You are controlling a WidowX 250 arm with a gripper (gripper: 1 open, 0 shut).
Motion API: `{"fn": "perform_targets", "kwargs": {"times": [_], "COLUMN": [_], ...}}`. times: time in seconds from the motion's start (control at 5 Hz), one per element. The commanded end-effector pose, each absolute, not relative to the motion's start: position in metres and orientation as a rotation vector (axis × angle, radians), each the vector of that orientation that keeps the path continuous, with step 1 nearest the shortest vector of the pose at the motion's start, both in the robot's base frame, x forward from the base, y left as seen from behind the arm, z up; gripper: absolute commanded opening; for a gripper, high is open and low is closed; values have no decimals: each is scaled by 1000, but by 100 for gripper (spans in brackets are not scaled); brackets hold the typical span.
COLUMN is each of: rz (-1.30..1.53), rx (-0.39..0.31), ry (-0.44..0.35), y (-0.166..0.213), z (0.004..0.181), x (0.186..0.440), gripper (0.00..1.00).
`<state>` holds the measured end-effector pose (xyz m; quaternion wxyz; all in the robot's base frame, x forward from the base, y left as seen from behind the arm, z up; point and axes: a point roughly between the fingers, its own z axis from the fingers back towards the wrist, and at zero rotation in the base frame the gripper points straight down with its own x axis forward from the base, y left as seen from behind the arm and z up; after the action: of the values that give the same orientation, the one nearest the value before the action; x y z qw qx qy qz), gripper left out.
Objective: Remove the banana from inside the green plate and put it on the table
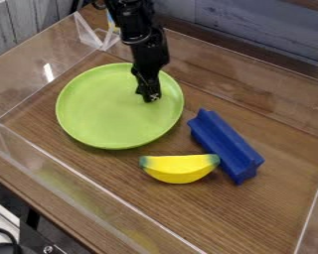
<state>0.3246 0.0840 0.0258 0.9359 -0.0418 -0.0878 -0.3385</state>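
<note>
The yellow banana (179,168) lies on the brown table (108,189) in front of the green plate (102,114), just outside its rim. My gripper (148,96) points down over the right part of the plate, its tips at or just above the plate's surface. Its jaws are shut with nothing between them. Nothing lies in the plate.
A blue ridged block (225,145) lies on the table right of the plate, its near end touching the banana's right tip. Clear acrylic walls (23,149) border the tabletop on the left, front and right.
</note>
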Motion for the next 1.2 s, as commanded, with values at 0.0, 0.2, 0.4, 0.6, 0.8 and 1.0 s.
{"fn": "perform_targets", "kwargs": {"times": [0.0,0.2,0.4,0.6,0.8,1.0], "rz": [-677,-674,-667,-660,-654,-645], "rx": [-62,-66,-66,-57,-49,-44], "ry": [-219,-219,-226,-239,-251,-254], "y": [91,92,92,94,96,99], "z": [41,42,47,59,69,73], "x": [332,331,331,332,333,334], "gripper": [100,100,100,100,100,100]}}
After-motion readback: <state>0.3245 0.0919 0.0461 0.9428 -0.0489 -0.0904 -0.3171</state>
